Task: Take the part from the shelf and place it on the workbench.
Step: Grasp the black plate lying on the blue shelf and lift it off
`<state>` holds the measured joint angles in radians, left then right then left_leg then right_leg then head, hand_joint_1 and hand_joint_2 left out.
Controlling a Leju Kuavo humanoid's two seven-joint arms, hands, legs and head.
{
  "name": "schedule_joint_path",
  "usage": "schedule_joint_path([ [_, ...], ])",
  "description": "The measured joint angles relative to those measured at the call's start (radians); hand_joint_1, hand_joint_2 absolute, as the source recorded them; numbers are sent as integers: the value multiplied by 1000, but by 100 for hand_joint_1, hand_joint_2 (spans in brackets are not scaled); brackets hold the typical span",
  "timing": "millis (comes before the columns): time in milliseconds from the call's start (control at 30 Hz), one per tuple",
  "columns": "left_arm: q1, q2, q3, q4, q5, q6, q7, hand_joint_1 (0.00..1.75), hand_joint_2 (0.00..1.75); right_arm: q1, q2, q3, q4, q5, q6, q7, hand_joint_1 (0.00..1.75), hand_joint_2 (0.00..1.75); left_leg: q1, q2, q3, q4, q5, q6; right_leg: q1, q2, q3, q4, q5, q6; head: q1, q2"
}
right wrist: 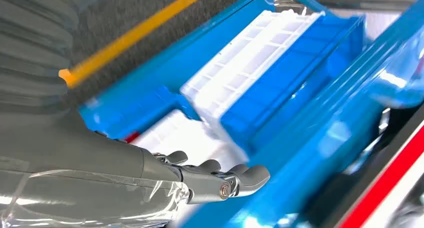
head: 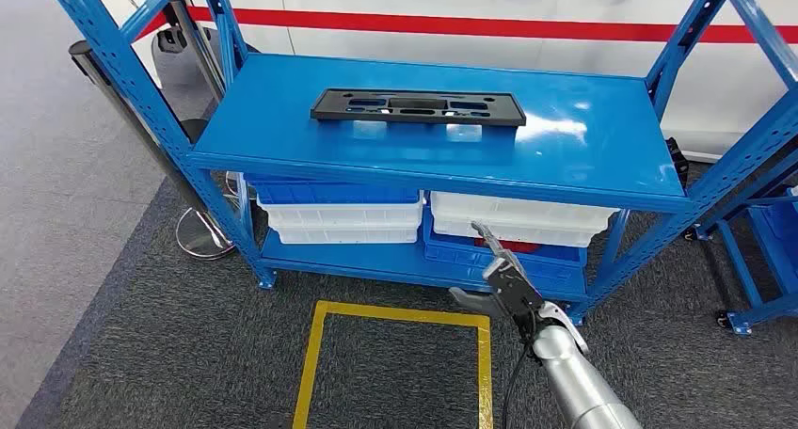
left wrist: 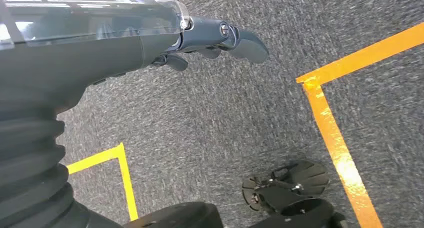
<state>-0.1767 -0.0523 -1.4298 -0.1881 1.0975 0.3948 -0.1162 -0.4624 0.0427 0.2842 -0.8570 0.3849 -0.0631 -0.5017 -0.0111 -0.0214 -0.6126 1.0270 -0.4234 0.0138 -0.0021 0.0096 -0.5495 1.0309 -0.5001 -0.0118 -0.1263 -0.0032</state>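
One flat black plastic panel part on the shelf top; right hand nearer, holding nothing.

The long rectangular part lies flat on the glossy blue metal shelf top, its long axis running side to side across the head view, up and ahead of the right hand. That hand hovers below the shelf edge in front of the lower tier, fingers extended and slightly apart, grasping nothing. The left hand hangs over grey carpet with yellow floor tape, fingers extended and empty. Count: one part, two white plastic crates and two blue crates below. The workbench cannot be identified.
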Motion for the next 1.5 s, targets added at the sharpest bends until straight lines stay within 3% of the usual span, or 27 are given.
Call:
schedule_joint_path([
  [33,-1,0,-1,0,0,-1,0,0,175,-8,0,14,2,10,-5,4,0,58,0,0,0,0,0,0,0,0,0,0,0,0,0,0],
  [67,-1,0,-2,0,0,-1,0,0,175,-15,0,27,4,20,-11,8,0,87,0,0,0,0,0,0,0,0,0,0,0,0,0,0],
  [133,-3,0,-4,0,0,-2,0,0,175,-45,0,77,13,61,-34,26,0,175,0,0,0,0,0,0,0,0,0,0,0,0,0,0],
  [700,-6,0,-21,8,9,-6,4,0,175,-306,53,353,243,424,-206,233,0,175,0,0,-1,0,1,0,0,-1,0,0,0,0,0,0],
  [833,-6,2,-21,9,20,-19,6,0,175,-392,76,370,329,469,-207,275,0,0,0,0,-1,0,1,0,0,-1,0,0,0,0,0,0],
  [967,-5,4,-21,10,32,-28,4,0,175,-478,92,376,391,498,-217,278,0,175,0,0,-1,0,1,0,0,-1,-1,0,0,0,0,0],
  [1167,-3,4,-21,10,47,-22,0,0,175,-579,103,501,414,801,-467,376,0,175,0,0,-1,0,1,0,0,-1,-1,0,0,0,0,0],
  [1300,-1,4,-20,10,57,-23,-3,0,175,-593,111,570,416,860,-478,408,0,175,0,0,-1,0,1,0,0,-1,-1,0,0,0,0,0],
  [1500,0,4,-20,10,61,-24,-6,0,175,-593,113,583,417,865,-475,409,0,175,0,0,-1,0,1,0,0,-1,-1,0,0,0,0,0],
])
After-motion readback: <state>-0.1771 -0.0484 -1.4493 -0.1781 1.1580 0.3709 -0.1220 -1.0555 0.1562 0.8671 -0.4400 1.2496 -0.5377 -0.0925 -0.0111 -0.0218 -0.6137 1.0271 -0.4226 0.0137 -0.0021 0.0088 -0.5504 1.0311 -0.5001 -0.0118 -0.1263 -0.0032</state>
